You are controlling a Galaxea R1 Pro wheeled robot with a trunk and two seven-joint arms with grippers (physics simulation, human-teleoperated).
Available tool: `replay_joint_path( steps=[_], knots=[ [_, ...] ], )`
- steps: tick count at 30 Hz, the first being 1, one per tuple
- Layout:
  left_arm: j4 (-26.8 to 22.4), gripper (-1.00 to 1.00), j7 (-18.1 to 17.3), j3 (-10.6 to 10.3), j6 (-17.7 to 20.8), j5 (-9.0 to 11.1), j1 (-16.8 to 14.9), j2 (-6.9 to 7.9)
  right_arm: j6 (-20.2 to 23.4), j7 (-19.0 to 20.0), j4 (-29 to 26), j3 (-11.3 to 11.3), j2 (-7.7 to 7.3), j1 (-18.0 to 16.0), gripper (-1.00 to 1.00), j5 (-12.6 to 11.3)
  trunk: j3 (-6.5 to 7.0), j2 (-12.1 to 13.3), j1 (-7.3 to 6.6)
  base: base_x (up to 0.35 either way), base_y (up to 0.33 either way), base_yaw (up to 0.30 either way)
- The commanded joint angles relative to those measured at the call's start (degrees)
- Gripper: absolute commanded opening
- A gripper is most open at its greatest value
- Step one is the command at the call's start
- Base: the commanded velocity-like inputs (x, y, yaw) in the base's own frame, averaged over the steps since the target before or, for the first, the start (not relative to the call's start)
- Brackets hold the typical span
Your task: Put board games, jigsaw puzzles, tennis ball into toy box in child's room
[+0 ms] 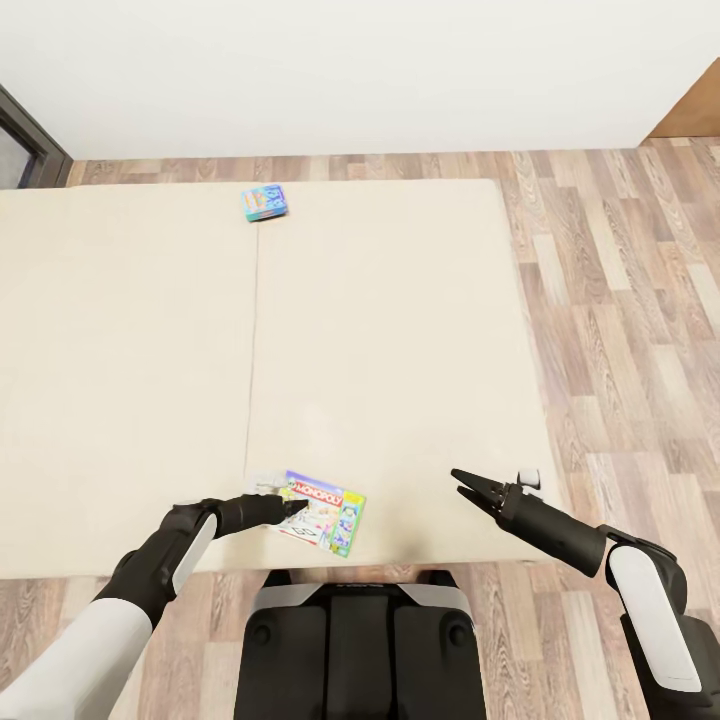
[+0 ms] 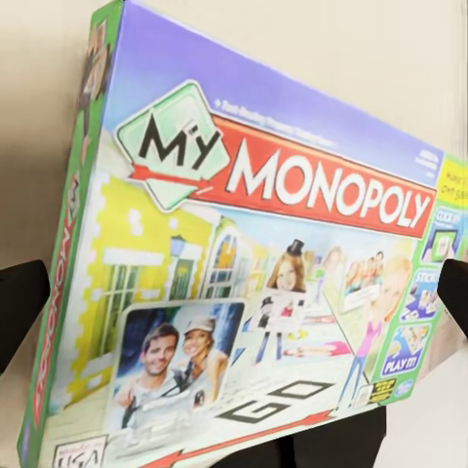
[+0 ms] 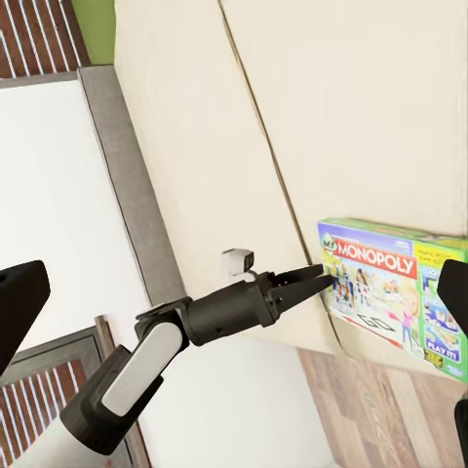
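Observation:
Two board games lie on the cream bed (image 1: pixel 400 330). The green-white Monopoly box (image 1: pixel 322 511) lies flat near the bed's front edge, and the light-blue box (image 1: pixel 265 203) rests at the far side. My left gripper (image 1: pixel 298 507) is open, its tips at the Monopoly box's left edge. In the left wrist view the Monopoly box (image 2: pixel 253 283) is very close, with a dark finger (image 2: pixel 19 307) at each side. The right wrist view shows the left gripper (image 3: pixel 317 280) touching the same box (image 3: pixel 390 288). My right gripper (image 1: pixel 463 484) hovers open over the bed, right of the box.
Wood-plank floor (image 1: pixel 630 300) runs along the bed's right side and behind it, up to a white wall (image 1: pixel 360 70). A dark door frame (image 1: pixel 30 140) stands at the far left and a brown wooden door (image 1: pixel 695 108) at the far right.

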Motion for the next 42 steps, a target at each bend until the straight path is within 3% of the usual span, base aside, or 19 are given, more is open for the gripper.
replay_joint_path(
  steps=[1, 42],
  knots=[
    [-0.06, 1.00, 0.09, -0.13, 0.49, 0.53, -0.01, 0.05, 0.24, 0.48, 0.02, -0.07, 0.00, -0.04, 1.00, 0.39, -0.06, -0.09, 0.03, 0.000, -0.233, 0.000],
    [-0.06, 1.00, -0.05, -0.12, 0.59, 0.53, -0.01, 0.05, 0.24, 0.50, 0.02, -0.07, 0.00, -0.04, 1.00, 0.39, -0.06, -0.09, 0.03, 0.000, -0.053, 0.000]
  ],
)
